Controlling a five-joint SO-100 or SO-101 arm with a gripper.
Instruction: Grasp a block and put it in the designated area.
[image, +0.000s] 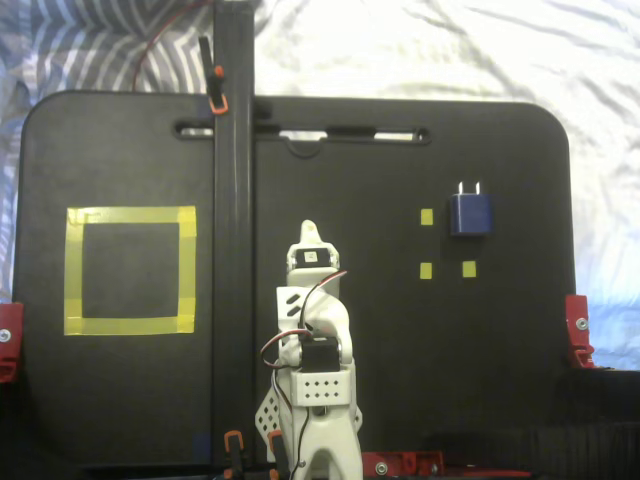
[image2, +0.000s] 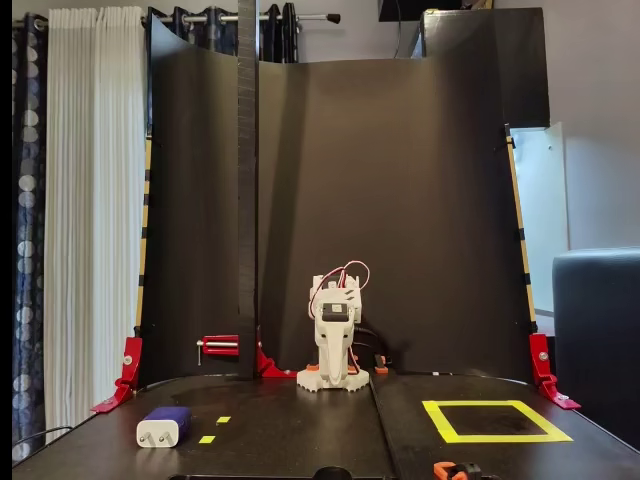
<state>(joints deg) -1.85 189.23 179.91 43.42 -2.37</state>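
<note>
You are at the start: nothing is grasped. The gripper (image: 309, 232) sits folded mid-board, holding nothing; how far it is open I cannot tell. The block (image: 470, 212) lies by 3 small yellow squares (image: 427, 217), well apart from the designated area (image: 130, 214). Next, reach toward the block.

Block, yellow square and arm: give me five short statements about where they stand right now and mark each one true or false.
1. The block lies inside the yellow tape square. False: the square encloses only bare black board; the block lies on the opposite side of the board.
2. The block lies next to small yellow markers. True.
3. The end effector holds the block. False: it is folded near the arm's base, well clear of the block.
4. The block's silver prongs point away from the arm's base in the top-down fixed view. True.
5. A vertical black post stands between the square and the arm in the top-down fixed view. True.
</note>
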